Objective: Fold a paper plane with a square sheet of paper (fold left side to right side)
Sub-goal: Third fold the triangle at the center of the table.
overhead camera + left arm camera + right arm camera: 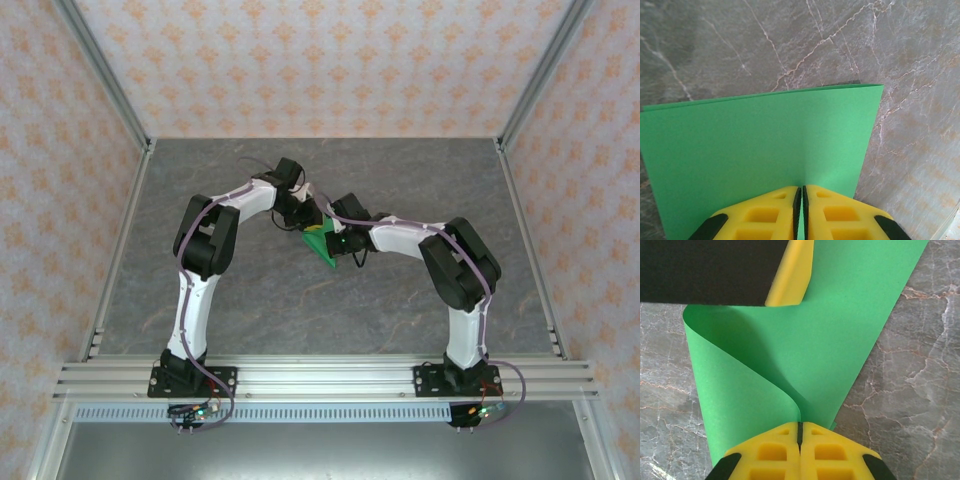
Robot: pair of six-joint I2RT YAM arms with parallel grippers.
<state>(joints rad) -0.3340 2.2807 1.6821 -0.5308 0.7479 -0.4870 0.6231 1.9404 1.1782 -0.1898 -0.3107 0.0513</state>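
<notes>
Right tool pinches, left tool presses on green sheet, curled in loop.

- We see the left arm rise from its base, bend sharply at the elbow and reach inward to the right.
- The right arm mirrors it, elbow raised, forearm reaching inward to the left.
- The two wrists meet midway between the arms, with the grippers just beside each other.
- Left gripper: yellow fingers pressed almost together, only a thin slit between them, resting on the paper.
- Right gripper: fingers closed flush, pinching the paper's curled edge.
- In the right wrist view, we see one left finger enter from above, opposite the right gripper.
</notes>
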